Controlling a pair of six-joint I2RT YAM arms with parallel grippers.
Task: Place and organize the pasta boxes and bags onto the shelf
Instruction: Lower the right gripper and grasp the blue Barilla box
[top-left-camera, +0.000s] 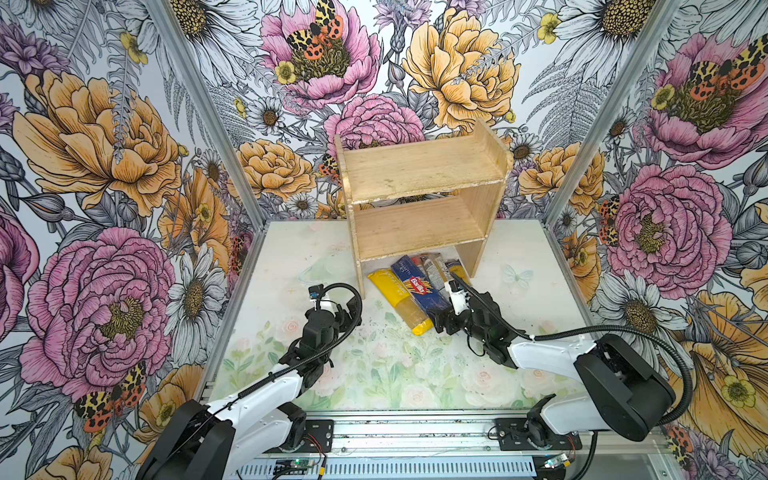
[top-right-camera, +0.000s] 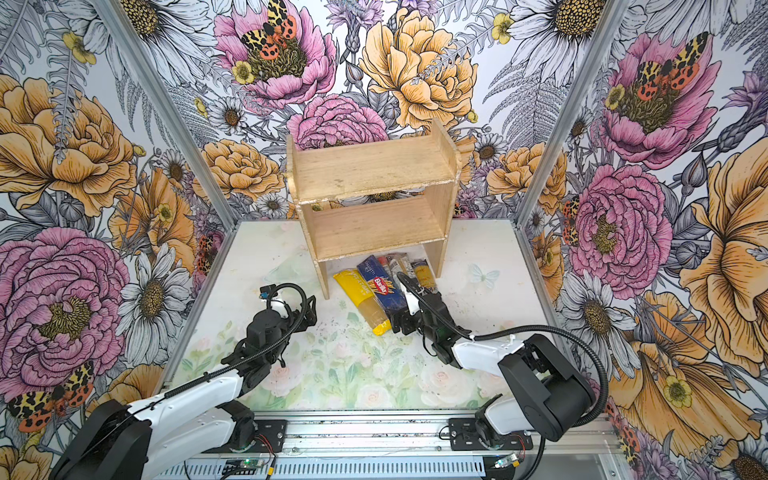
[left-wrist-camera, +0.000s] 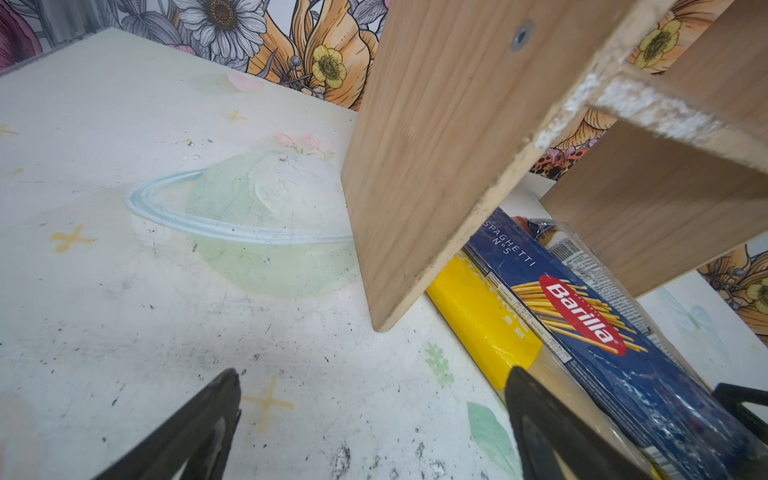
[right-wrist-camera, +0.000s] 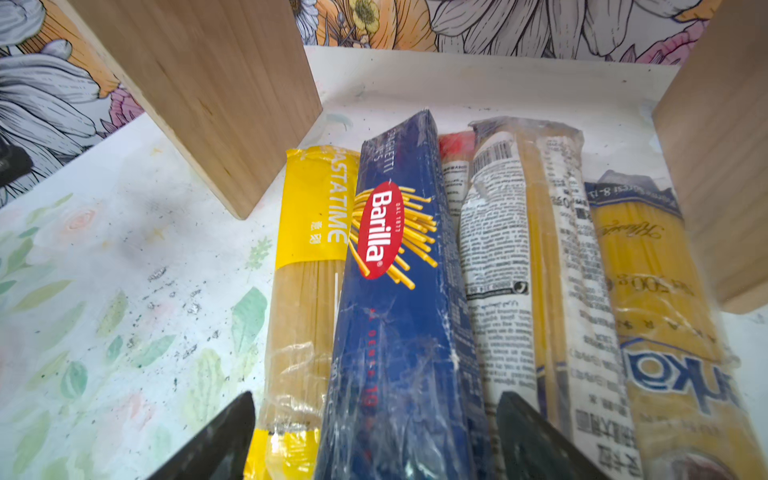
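Nearby, left end effector (left-wrist-camera: 374, 374) wide, right end effector (right-wrist-camera: 376, 395) wide astride glossy Barilla box (right-wrist-camera: 395, 291).

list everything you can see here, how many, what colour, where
shelf: one, pale wood, back of the table, both boards bare
pasta box: one, dark blue, on the table between the shelf's side panels, near end sticking out
pasta bags: four, lying alongside the box: yellow-ended bag, red-ended bag, clear bag with white label, yellow-and-blue bag
table: one, pale floral print
walls: three, bold flower print, around the table
left tool: one, black, open, over bare table beside the shelf's left panel
right tool: one, black, open, at the box's near end
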